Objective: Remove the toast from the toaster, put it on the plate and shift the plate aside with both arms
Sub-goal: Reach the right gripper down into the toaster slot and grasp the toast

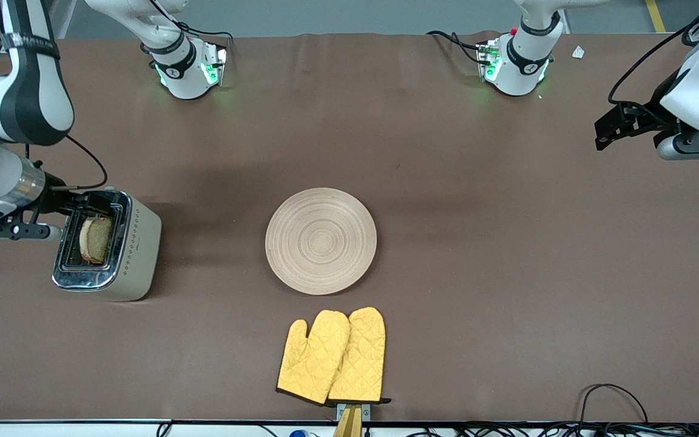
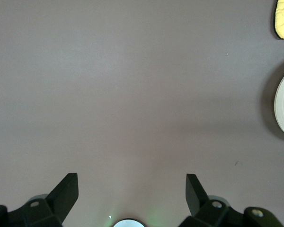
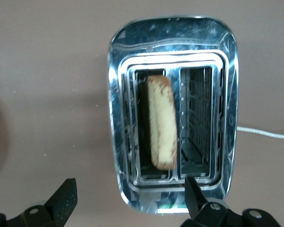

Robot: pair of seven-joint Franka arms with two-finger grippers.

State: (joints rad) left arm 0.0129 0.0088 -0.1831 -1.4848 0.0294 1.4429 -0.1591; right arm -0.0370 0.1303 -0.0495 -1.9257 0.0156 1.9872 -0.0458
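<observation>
A slice of brown toast stands in one slot of the cream-and-chrome toaster near the right arm's end of the worktop, with the right pincer poised directly above it, fingers spread apart and holding nothing. The opening step, lifting the toast out, appears to be in hand: the pincer looks set to descend, centre on the slice's top edge and close. The round wooden plate waits bare mid-worktop, while the left pincer, fingers also apart and empty, hangs idle over the left arm's end.
</observation>
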